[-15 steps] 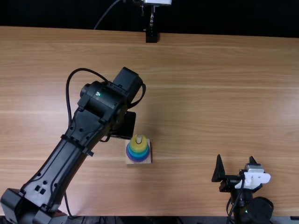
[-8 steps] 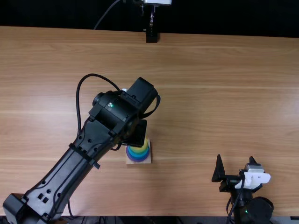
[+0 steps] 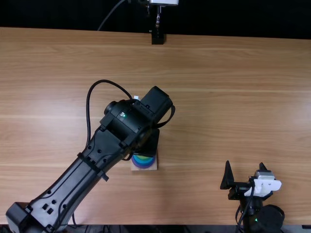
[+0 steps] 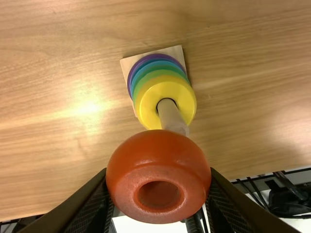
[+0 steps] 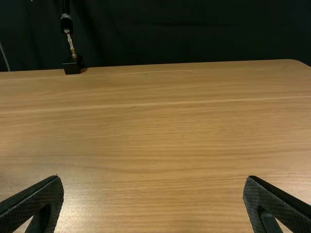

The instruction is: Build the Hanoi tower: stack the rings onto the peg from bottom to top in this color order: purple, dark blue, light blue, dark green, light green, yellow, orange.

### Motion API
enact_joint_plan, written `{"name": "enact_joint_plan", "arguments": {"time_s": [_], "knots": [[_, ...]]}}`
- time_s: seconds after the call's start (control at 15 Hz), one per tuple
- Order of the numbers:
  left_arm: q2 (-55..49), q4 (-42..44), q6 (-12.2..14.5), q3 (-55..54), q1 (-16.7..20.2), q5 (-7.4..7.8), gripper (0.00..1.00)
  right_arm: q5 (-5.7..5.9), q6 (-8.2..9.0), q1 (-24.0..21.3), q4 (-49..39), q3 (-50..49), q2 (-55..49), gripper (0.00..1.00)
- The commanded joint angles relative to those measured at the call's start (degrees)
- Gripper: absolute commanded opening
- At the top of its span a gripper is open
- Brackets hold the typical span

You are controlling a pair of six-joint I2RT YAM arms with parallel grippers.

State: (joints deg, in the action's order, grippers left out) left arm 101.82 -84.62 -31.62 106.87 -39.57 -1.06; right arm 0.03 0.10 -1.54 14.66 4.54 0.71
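Observation:
My left gripper (image 3: 148, 143) is over the peg's base in the top view, its fingertips hidden under the arm. In the left wrist view the left gripper (image 4: 159, 187) is shut on the orange ring (image 4: 158, 172), held beside the top of the wooden peg (image 4: 171, 116). A yellow ring (image 4: 146, 104) tops the stack on the peg, above green, blue and purple (image 4: 130, 77) rings on a square wooden base (image 4: 127, 63). My right gripper (image 3: 247, 177) stands apart at the lower right in the top view; in the right wrist view the right gripper (image 5: 153, 187) is open with nothing between its fingers.
The light brown table (image 3: 233, 97) surrounds the base. At its far edge stands a black mount (image 3: 157, 38) with a metal rod. A black cable (image 3: 89, 111) loops beside the left arm.
The left arm has moved right and toward the near edge, coming over the stack and covering the yellow ring in the top view. The right arm has kept still.

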Motion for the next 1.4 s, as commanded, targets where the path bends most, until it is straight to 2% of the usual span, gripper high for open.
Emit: {"name": "enact_joint_plan", "arguments": {"time_s": [0.0,0.87,1.2,1.33], "knots": [[1.0,0.1,-0.8,1.6,-1.2,0.01,0.00,0.49,0.11,-0.6,4.0,-3.7,-0.7,1.00],[4.2,1.1,-0.6,2.7,-0.9,0.11,0.00,0.49,0.11,-0.6,4.0,-3.7,-0.7,1.00],[3.7,1.2,-0.4,-2.0,-0.8,0.01,0.01,0.49,0.11,-0.6,4.0,-3.7,-0.7,1.00],[3.7,1.1,-0.2,-2.1,0.1,0.01,0.46,0.49,0.11,-0.6,4.0,-3.7,-0.7,1.00]]}}
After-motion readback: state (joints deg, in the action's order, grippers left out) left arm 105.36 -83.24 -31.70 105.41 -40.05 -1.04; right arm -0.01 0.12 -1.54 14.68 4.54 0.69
